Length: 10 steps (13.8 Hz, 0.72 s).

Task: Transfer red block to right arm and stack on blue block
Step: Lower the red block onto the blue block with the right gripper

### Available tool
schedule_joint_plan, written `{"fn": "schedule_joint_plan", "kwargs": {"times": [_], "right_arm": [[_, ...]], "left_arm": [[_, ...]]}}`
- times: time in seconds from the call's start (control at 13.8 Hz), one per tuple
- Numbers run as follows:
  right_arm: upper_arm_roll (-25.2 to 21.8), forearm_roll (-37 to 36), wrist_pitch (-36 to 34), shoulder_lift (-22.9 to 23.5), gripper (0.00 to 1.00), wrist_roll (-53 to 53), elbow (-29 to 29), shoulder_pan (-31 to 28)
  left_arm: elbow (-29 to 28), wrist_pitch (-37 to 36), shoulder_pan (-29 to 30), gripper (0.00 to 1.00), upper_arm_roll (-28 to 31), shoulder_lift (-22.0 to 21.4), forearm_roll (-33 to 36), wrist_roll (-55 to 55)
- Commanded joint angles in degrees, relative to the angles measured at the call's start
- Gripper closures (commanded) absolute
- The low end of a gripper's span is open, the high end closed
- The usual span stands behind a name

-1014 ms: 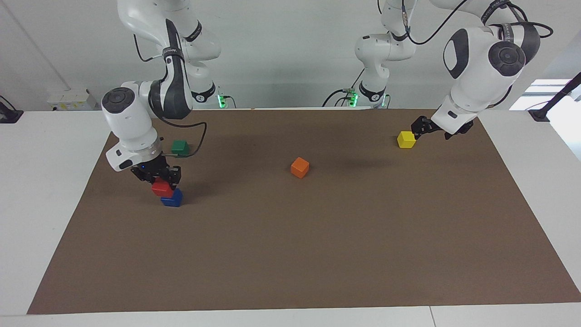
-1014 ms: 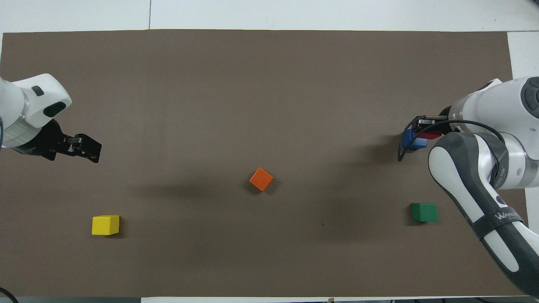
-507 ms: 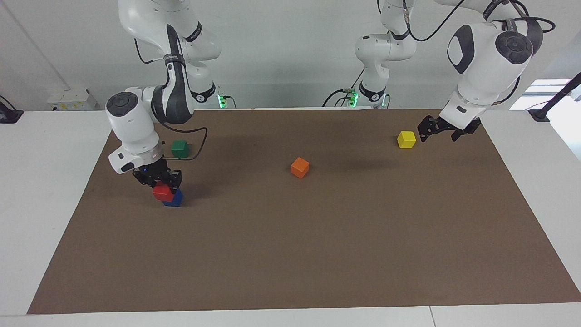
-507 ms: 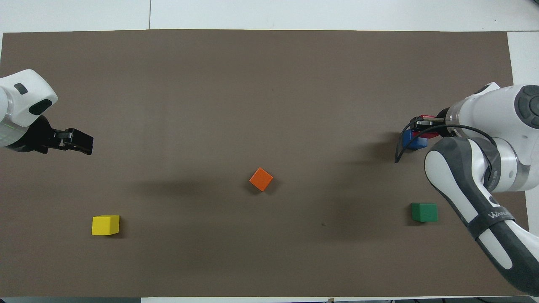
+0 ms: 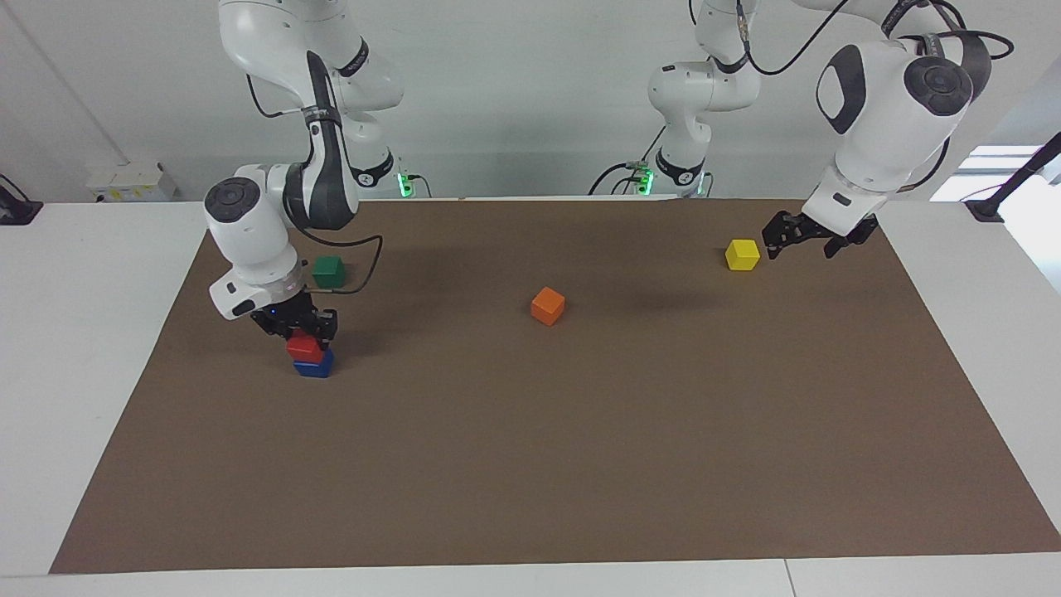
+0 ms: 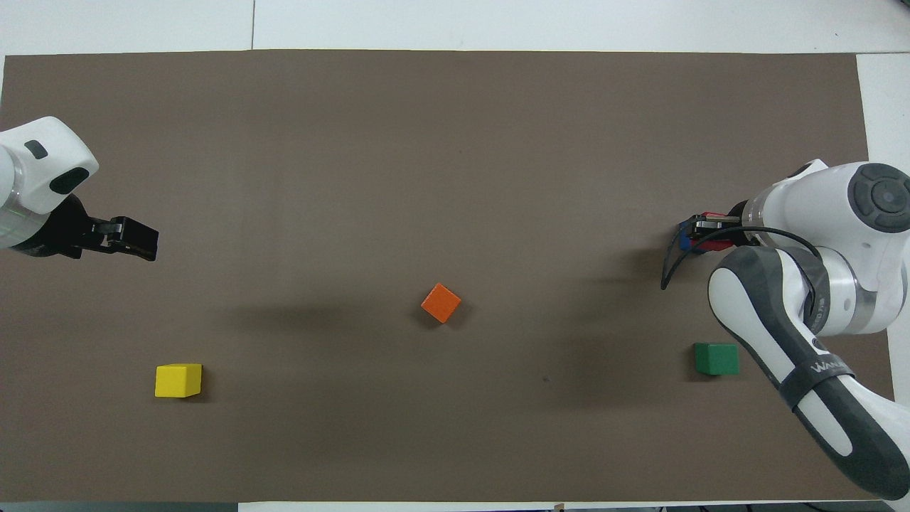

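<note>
Right gripper fingers are clamping the red block, seating it squarely on the blue block for release; left gripper, fingers wide and empty, is idling beside the yellow block.

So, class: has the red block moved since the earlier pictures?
Yes. The red block, in the right gripper, shifted over the blue block, now squarely on top.

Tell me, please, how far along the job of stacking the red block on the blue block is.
Done: the handover; the red block is in the right gripper, not the left. In hand: the right gripper, shut on it, holds it on top of the blue block. Left: letting go and lifting away. The left gripper waits open beside the yellow block.
</note>
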Motion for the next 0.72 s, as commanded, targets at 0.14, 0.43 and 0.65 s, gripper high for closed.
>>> {"fn": "schedule_joint_plan", "kwargs": {"times": [0.14,0.43,0.65], "right_arm": [[0.8,-1.4,2.9,-1.5,1.0,-2.4,-2.4,-2.3],[0.8,-1.3,2.9,-1.5,1.0,-2.3,-2.4,-2.3],[0.8,-1.2,2.9,-1.5,1.0,-2.1,-2.4,-2.2]], "left_arm": [[-0.5,0.5,-0.2,0.0,0.3,-0.8,-0.3,-0.8],[-0.5,0.6,-0.4,0.0,0.3,-0.8,-0.3,-0.8],[0.0,0.5,-0.2,0.0,0.2,-0.5,-0.3,-0.7]]}}
